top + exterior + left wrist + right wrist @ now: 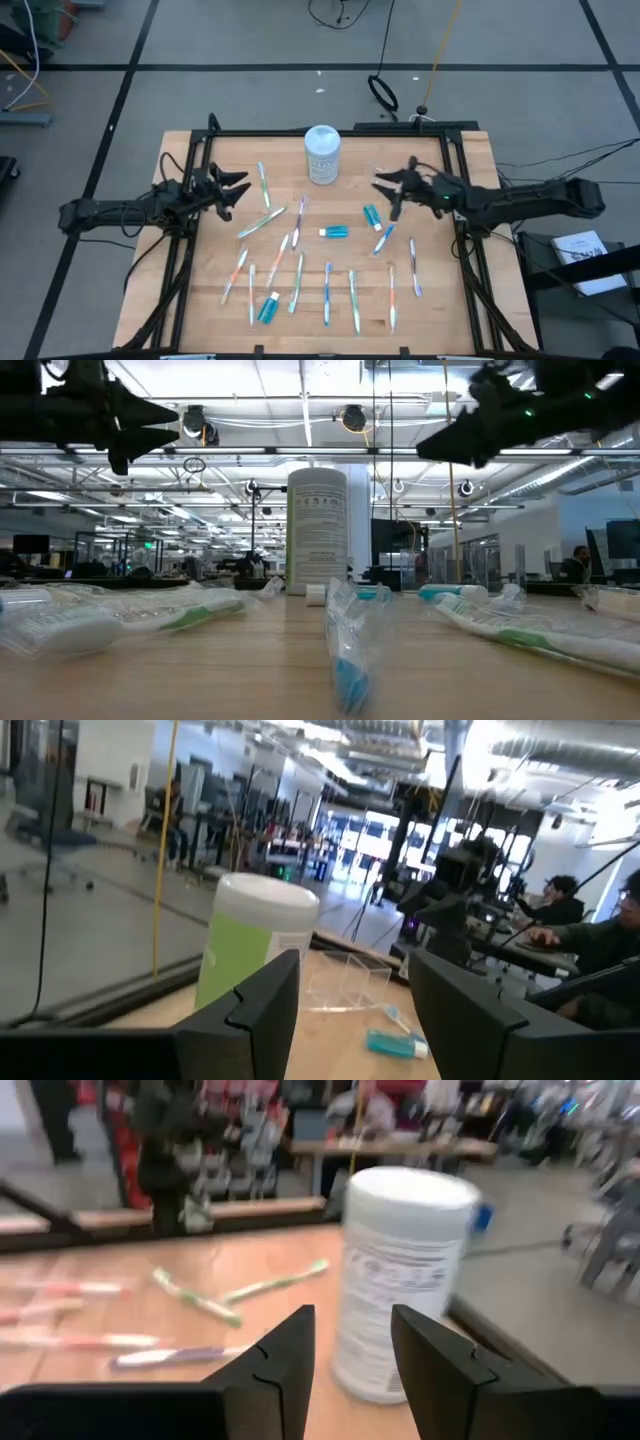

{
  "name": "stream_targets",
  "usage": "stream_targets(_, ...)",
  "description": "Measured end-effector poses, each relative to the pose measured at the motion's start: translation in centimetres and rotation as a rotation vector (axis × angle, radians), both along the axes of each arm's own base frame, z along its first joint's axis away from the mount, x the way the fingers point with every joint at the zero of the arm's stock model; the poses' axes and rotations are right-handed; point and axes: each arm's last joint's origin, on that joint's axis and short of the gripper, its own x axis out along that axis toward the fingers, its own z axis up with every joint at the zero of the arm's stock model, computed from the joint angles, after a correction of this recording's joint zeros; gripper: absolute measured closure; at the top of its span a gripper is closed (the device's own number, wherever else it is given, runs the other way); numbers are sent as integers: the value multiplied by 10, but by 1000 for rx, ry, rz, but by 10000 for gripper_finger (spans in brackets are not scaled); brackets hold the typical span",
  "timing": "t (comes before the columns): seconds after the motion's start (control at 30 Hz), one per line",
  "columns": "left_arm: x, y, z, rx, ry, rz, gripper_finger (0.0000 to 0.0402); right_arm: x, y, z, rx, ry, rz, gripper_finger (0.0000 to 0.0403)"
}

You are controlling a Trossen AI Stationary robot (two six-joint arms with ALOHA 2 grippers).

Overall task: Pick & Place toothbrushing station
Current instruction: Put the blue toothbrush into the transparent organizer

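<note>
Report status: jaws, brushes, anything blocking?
Left gripper and right gripper open, empty, raised. Toothbrushes scattered flat, untouched. White canister stands between arms.

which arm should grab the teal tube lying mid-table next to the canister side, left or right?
Right, probably. In the high view the right gripper hovers open just above and beside the teal toothpaste tube, while the left gripper hangs open over the table's far left, with several toothbrushes between it and the tube.

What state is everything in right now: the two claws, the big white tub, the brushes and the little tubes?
Left gripper: open, empty, above the table.
Right gripper: open, empty, above the table.
White canister: upright, lid on.
Clear cup: on the table, empty as far as visible.
Toothbrushes: lying flat, scattered.
Toothpaste tubes: lying flat.
</note>
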Motion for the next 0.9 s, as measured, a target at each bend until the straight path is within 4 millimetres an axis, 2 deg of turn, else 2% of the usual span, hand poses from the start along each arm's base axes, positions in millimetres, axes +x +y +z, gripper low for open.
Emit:
stream_targets(0.13,9,1,12,-13,100,-6,206,27,3,3,74,153,16,277)
stream_targets(0.27,20,2,27,-38,245,-6,206,38,14,-3,182,270,29,277)
stream_targets(0.37,29,2,37,-21,349,-6,206,37,24,-13,285,338,72,277)
stream_targets(0.53,43,4,48,25,402,-7,206,31,39,-16,614,334,90,277)
stream_targets(0.7,54,5,45,57,451,-9,206,17,50,-30,999,455,-83,277)
stream_targets(0.8,58,5,42,69,474,-11,206,8,51,-38,1061,537,-197,277)
stream_targets(0.9,63,6,37,83,513,-9,206,1,48,-43,1053,556,-330,277)
